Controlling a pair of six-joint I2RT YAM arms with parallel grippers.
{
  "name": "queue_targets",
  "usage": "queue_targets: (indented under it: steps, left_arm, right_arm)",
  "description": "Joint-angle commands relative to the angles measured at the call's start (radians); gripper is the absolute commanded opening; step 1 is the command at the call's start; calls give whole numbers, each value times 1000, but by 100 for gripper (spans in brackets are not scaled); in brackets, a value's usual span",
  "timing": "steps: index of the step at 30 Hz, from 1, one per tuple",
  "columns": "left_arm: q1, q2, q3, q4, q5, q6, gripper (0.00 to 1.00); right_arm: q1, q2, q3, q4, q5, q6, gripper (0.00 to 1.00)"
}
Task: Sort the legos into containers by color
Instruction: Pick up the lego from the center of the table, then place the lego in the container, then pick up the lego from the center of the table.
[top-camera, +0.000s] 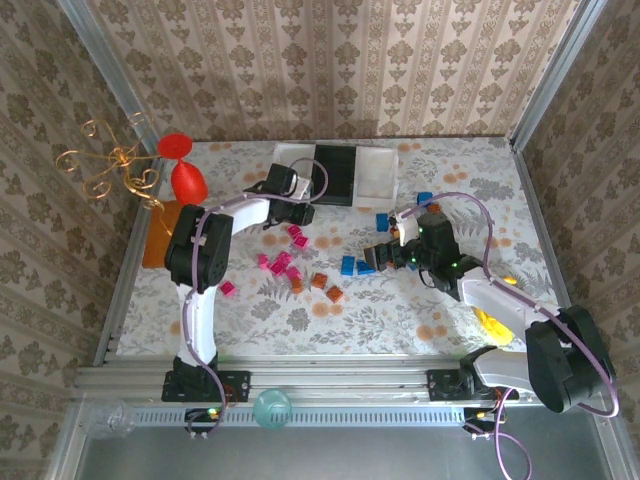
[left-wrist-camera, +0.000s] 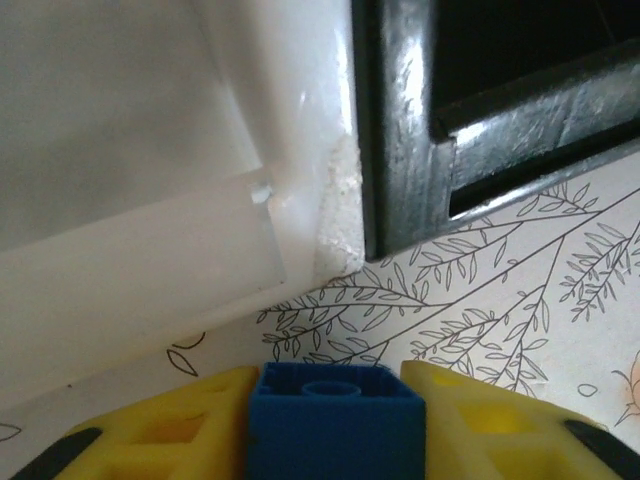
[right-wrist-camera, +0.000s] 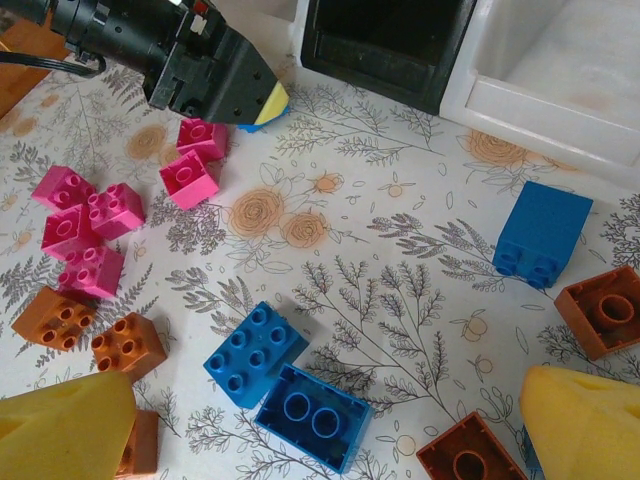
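The left gripper (left-wrist-camera: 335, 445) clamped a blue lego brick (left-wrist-camera: 333, 415) between its yellow fingers (left-wrist-camera: 165, 430), with the white bin (left-wrist-camera: 140, 150) and black bin (left-wrist-camera: 400, 120) just ahead. The right gripper (right-wrist-camera: 330, 425) stood wide open, two loose blue bricks (right-wrist-camera: 255, 352) lying between its fingers.

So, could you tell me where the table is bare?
The near strip of table, in front of the orange bricks, is bare; so is the far right corner beside the right white bin. The middle is crowded with bricks.
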Motion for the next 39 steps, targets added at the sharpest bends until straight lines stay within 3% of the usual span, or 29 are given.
queue_targets:
  steps: [1,7,11,19,24,27,32,39]
  left_arm:
    - [-5,-84,-56,0,-28,-9,36]
    - [6,-269,-179,188,-119,-76,32]
    - [30,-246,-132,211,-169,-116,31]
    - [64,19,216,92,-220,-141,32]
    - [68,160,469,-31,-262,-120,41]
    - [70,163,546,-87,-263,-119,49]
    - [53,-17,365,-22,-205,-135,63]
    - [39,-411,-235,297,-60,-328,69]
  right_arm:
    - [7,6,31,15,16,-9,100]
    - [9,10,31,27,40,18,100]
    - [19,10,35,30,75,36,100]
    - [21,0,42,-20,279,150,100]
    - [21,-53,22,-61,343,206,100]
    - [21,-55,28,-99,421,248,100]
    - [21,65,124,-154,424,279,96]
    - [21,402,419,-313,390,239,77]
